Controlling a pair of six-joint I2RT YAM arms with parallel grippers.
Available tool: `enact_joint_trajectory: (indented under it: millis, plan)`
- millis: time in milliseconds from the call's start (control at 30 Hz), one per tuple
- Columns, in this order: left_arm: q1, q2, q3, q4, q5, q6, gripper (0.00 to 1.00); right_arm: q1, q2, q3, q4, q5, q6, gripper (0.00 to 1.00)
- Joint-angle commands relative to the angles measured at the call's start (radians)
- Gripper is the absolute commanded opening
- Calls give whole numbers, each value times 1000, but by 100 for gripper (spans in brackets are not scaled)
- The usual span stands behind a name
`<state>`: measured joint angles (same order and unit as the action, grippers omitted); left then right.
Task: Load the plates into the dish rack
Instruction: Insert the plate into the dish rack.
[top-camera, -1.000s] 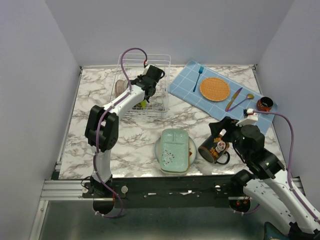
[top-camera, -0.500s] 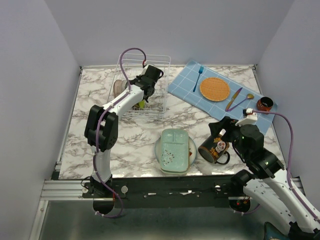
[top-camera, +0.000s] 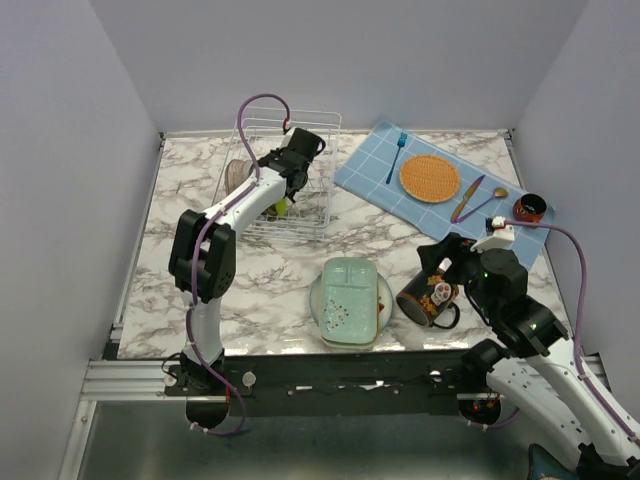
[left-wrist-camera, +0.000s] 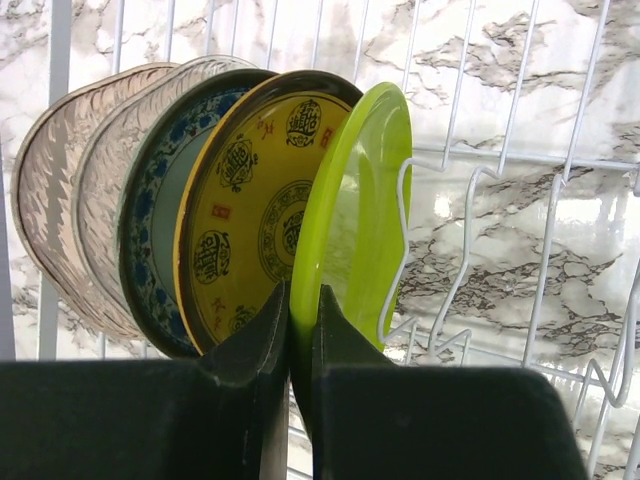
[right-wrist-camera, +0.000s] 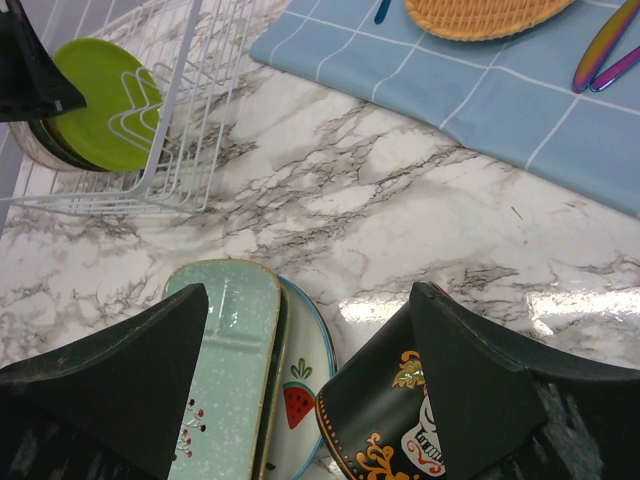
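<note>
The white wire dish rack (top-camera: 322, 130) stands at the back left. It holds several upright plates: two brownish (left-wrist-camera: 60, 190), a teal-patterned one (left-wrist-camera: 150, 215), a yellow patterned one (left-wrist-camera: 245, 200) and a lime-green one (left-wrist-camera: 365, 190). My left gripper (left-wrist-camera: 303, 335) is shut on the lime-green plate's rim, inside the rack (top-camera: 288, 178). A mint-green rounded-square plate (top-camera: 347, 298) lies on a white watermelon plate (top-camera: 384, 297) at the table's front. My right gripper (right-wrist-camera: 310, 340) is open and empty, over the back end of the black mug (right-wrist-camera: 400, 430).
The black decorated mug (top-camera: 428, 298) lies right of the stacked plates, close under my right gripper (top-camera: 447, 262). A blue checked cloth (top-camera: 420, 200) at the back right carries an orange woven mat (top-camera: 429, 178), a blue fork (top-camera: 396, 157), more cutlery and a small red-and-black cup (top-camera: 529, 209).
My left gripper has shifted slightly left with the lime-green plate, and the rack has edged left with it. The right arm has barely moved.
</note>
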<state>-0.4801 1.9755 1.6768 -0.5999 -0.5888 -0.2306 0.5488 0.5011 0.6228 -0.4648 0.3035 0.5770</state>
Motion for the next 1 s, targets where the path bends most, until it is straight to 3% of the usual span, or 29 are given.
enact_joint_trajectory:
  millis: [0,533,967]
  plan:
    - [5,5,83,-51,-26,8,0,0,-9,-15,-9,20,4,90]
    - [6,-105,251,-121,-22,33,0,0,-16,-29,-11,20,7,90]
    - [110,-345,175,-94,-32,88,0,0,-13,-41,2,9,12,91]
